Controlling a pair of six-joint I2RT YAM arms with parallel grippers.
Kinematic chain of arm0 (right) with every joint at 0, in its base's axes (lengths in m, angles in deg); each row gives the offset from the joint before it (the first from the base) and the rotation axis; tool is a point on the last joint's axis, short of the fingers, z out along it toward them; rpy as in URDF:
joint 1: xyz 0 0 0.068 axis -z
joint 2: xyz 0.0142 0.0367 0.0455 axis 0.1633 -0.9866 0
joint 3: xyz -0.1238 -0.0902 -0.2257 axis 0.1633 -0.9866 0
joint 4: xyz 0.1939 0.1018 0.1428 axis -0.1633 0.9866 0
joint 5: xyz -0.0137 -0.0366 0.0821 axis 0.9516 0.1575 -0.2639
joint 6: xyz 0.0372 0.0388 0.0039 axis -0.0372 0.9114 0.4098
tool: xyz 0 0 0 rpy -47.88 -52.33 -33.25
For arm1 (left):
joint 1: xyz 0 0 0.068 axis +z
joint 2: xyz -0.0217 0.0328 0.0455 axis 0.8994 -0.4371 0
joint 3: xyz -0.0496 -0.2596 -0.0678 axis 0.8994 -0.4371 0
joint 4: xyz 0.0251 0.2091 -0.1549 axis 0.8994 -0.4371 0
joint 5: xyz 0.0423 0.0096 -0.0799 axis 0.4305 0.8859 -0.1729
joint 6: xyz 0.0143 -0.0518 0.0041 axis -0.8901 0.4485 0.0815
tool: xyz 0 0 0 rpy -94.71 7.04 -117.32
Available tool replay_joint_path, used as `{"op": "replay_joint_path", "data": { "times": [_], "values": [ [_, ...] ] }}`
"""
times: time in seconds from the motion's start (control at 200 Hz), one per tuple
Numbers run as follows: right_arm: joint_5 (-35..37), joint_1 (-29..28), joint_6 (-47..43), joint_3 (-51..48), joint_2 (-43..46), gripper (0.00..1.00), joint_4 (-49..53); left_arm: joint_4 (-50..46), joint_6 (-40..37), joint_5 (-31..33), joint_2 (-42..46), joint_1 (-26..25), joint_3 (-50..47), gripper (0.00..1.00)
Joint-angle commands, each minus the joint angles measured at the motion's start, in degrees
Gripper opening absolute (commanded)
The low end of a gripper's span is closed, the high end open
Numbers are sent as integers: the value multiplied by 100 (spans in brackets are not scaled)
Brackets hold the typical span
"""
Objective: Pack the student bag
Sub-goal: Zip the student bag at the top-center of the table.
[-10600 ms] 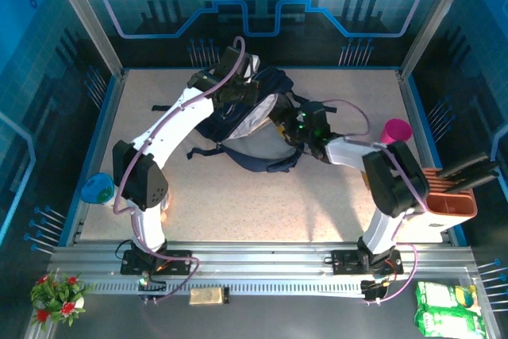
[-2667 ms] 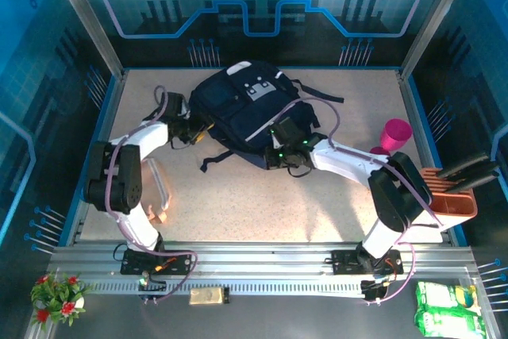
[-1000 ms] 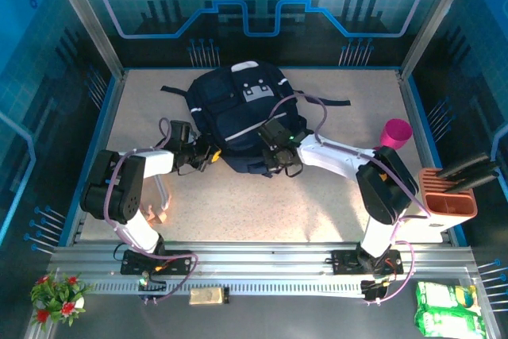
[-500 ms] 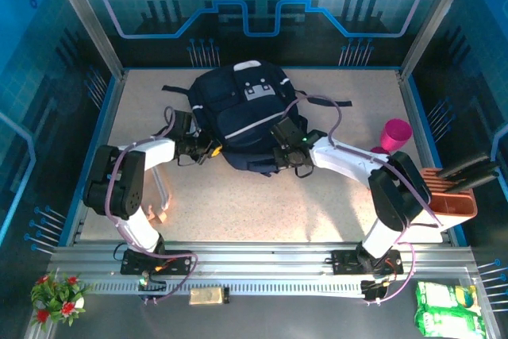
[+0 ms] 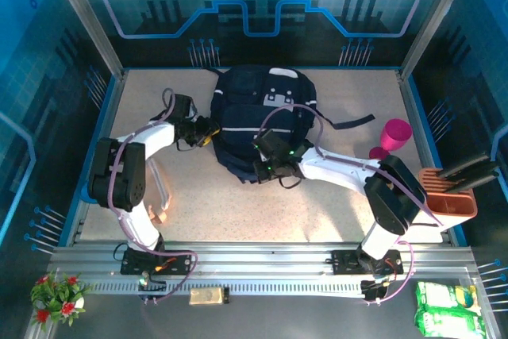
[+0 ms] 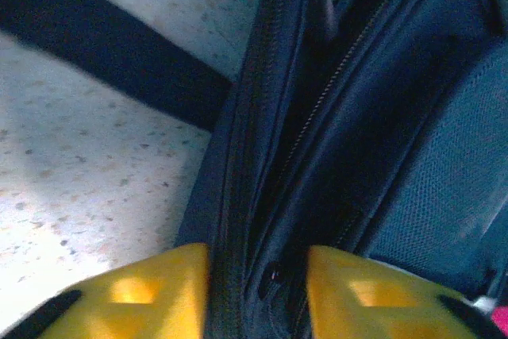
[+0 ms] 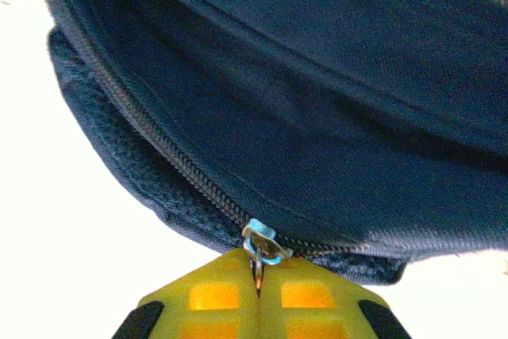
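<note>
Two arms are seen from the top external view, both reaching to the student bag, which lies front-up on the table; the bag serves as the mark for every place given. The left gripper is set against the bag's left flank; the right gripper is set at the bag's near edge. A pink cup stands well apart to the right of the bag, and a black strap trails from the bag towards it. No books are seen lying around the bag, only a loose pinkish thing to its front left, so the filling is judged done; closing the zip is judged to be the step in hand, and how much of the opening is left cannot be told.

From the left wrist view, the left gripper is seen with its yellow fingers parted around a thick fold of the student bag; the zipped seam runs up between them, and the fold is not clamped, as the fingers are opening. A strap lies on the table to the left of the bag.

From the right wrist view, the right gripper is seen with its fingers pressed together; the metal zip pull is pinched between their tips at the rim of the student bag; the zip teeth to the left of the pull look joined.
</note>
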Motion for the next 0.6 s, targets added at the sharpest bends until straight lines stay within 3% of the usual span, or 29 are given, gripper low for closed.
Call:
{"op": "replay_joint_path", "data": {
  "times": [0.0,0.265,0.395,0.595],
  "values": [
    [-329,-112,-3,433,-199,0,-136,-228,-28,400,662,115,-378,50],
    [-514,-131,-80,708,-454,0,-164,-84,565,-66,1738,-155,-1248,62],
    [-530,-133,-119,696,-448,0,-171,-6,944,-118,1850,-453,-1375,63],
    [-530,-134,-67,623,-399,0,-191,74,1491,373,1848,-887,-1559,58]
  ]
}}
